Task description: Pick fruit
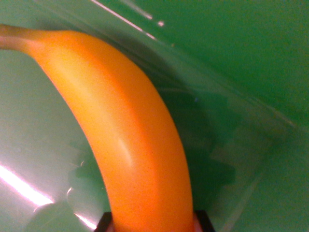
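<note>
A yellow-orange banana (pixel 120 130) fills the middle of the wrist view, curving from its stem at the upper left down to the bottom edge. Two dark fingertips (pixel 104 223) of my gripper (pixel 153 223) show at the bottom edge, one on each side of the banana's lower end, pressed against it. The gripper is shut on the banana. The rest of the gripper is out of frame.
Behind the banana lies a green surface (pixel 251 43) with a clear, glossy plastic container (pixel 241 145) whose wall runs diagonally from the top middle to the right. Bright reflections streak its lower left.
</note>
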`<state>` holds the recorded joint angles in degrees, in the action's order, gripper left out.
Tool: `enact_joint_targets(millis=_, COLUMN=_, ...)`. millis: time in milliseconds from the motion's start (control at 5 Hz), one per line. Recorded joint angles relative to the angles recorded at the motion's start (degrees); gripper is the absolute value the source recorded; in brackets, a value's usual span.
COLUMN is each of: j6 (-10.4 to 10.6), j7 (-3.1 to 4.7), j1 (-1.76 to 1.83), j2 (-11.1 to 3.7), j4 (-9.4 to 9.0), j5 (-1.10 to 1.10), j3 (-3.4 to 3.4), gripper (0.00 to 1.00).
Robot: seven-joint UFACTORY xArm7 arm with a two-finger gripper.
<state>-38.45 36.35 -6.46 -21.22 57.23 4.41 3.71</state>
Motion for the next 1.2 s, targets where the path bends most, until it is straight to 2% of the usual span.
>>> enact_joint_targets(millis=600, j6=-0.9, j7=0.05, j1=0.01, j2=0.40, j4=0.51, j5=-0.01, j3=-0.01, gripper=1.00)
enact_joint_targets(millis=800, j6=-2.2, j7=0.12, j1=0.02, j2=0.95, j4=1.23, j5=-0.02, j3=-0.02, gripper=1.00)
enact_joint_targets(millis=1000, j6=-2.2, j7=0.12, j1=0.02, j2=0.95, j4=1.23, j5=-0.02, j3=-0.02, gripper=1.00)
enact_joint_targets(millis=1200, j6=-3.7, j7=0.21, j1=0.03, j2=1.63, j4=2.10, j5=-0.04, j3=-0.03, gripper=1.00)
